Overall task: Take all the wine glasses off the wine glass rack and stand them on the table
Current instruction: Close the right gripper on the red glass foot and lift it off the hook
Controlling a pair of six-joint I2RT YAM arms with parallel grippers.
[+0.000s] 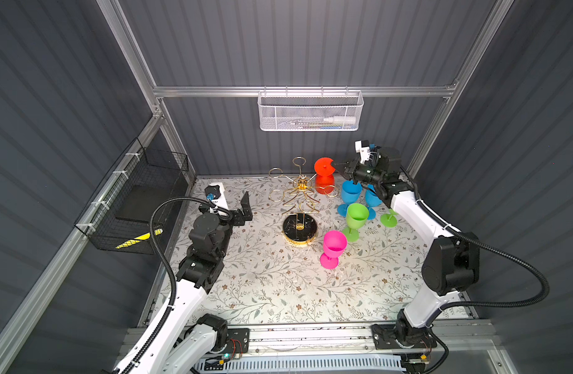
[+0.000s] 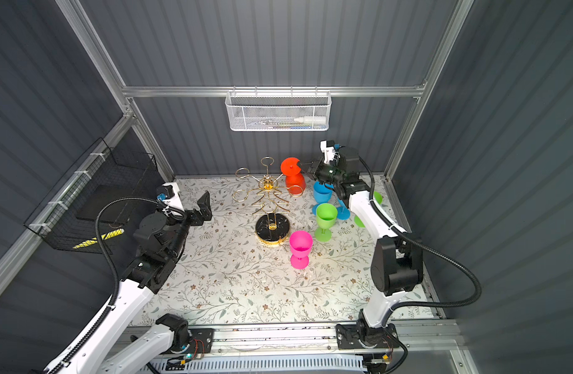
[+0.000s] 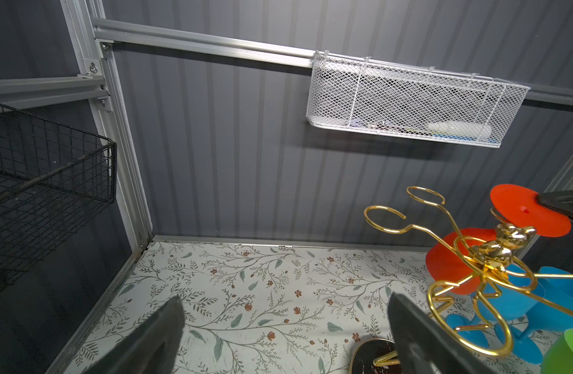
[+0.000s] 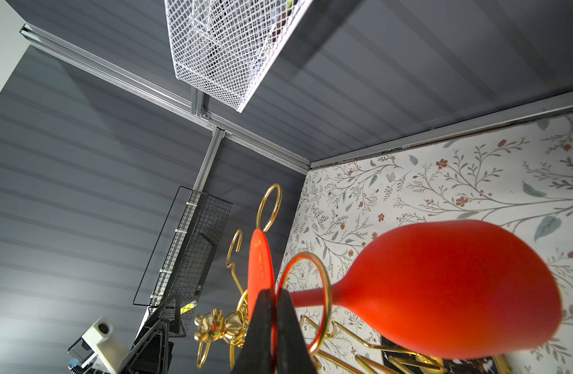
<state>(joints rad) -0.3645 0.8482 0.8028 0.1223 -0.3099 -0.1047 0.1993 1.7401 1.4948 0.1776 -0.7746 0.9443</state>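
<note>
The red wine glass [image 1: 324, 167] hangs upside down from a ring arm at the back right of the gold wine glass rack [image 1: 303, 185]. Its stem passes through the ring and its round foot [image 4: 260, 259] sits on top. My right gripper [image 1: 335, 165] is shut on the edge of that foot, with both black fingers pinching it in the right wrist view [image 4: 274, 293]. The rack's other rings are empty, and its black marbled base [image 2: 272, 226] stands on the table. My left gripper [image 1: 246, 207] hangs open to the left of the rack with nothing between its fingers [image 3: 408, 323].
Right of the rack stand two blue glasses [image 1: 351, 191], a green glass [image 1: 357, 215] and a pink glass [image 1: 334, 243]. Another green one [image 1: 389, 219] is partly behind my right arm. A white mesh basket [image 1: 309, 111] hangs on the back wall and a black wire basket [image 1: 136, 200] on the left wall.
</note>
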